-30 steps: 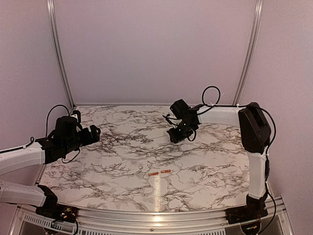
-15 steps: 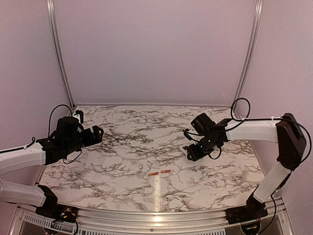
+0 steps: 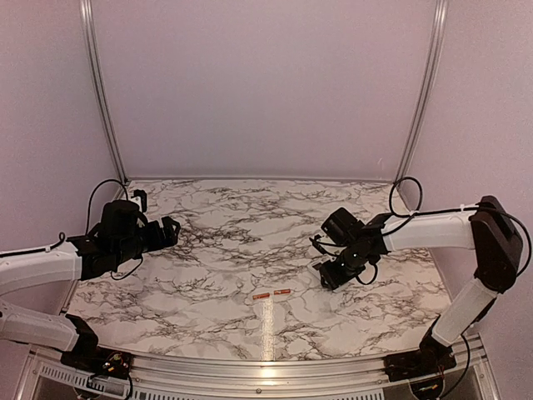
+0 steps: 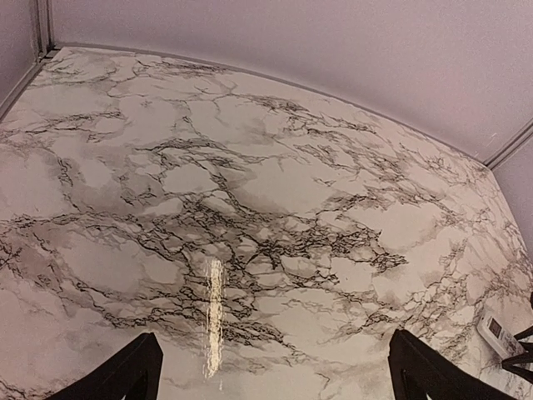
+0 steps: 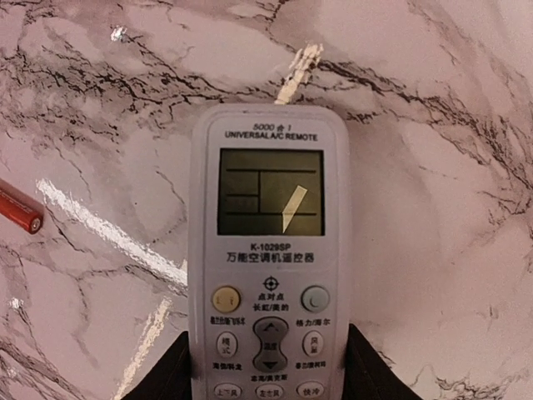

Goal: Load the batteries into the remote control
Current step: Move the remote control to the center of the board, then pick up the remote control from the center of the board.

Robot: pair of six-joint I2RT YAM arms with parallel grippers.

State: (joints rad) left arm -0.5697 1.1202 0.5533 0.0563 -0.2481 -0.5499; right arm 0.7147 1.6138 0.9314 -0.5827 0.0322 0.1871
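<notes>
Top external view, front edge first: two slim orange-red cylindrical batteries with pale ends lie on the white, grey-veined marble-patterned table (image 3: 208, 275). One battery (image 3: 261, 296) lies with the other battery (image 3: 282, 292) just beside it, nearly in line, a small gap between them. Both are loose and touch neither arm.

Beyond them, to the right: the right gripper (image 3: 327, 273) is low over the table, its arm reaching in from the right side.

Right wrist view: a small white rectangular plastic remote control (image 5: 266, 250) sits between the two black fingers (image 5: 176, 371), one against each long side at its button end. The jaws are closed to the remote's width and grip it. Its face is toward the camera, showing a grey display, rows of buttons and the print "UNIVERSAL A/C REMOTE". The back and its battery recess are out of sight, so what is in the recess cannot be told. Whether the remote rests on the table or is held just clear of it cannot be told either. One battery (image 5: 18, 208) shows at the left edge of this view, apart from the remote.

Farther back, left side: the left gripper (image 3: 166, 230) hovers above the table, pointing toward the centre.

Left wrist view: its fingers (image 4: 125, 375) are spread wide, with nothing between them and touching nothing.

Farthest: a plain pale wall (image 3: 266, 83) behind the table.
</notes>
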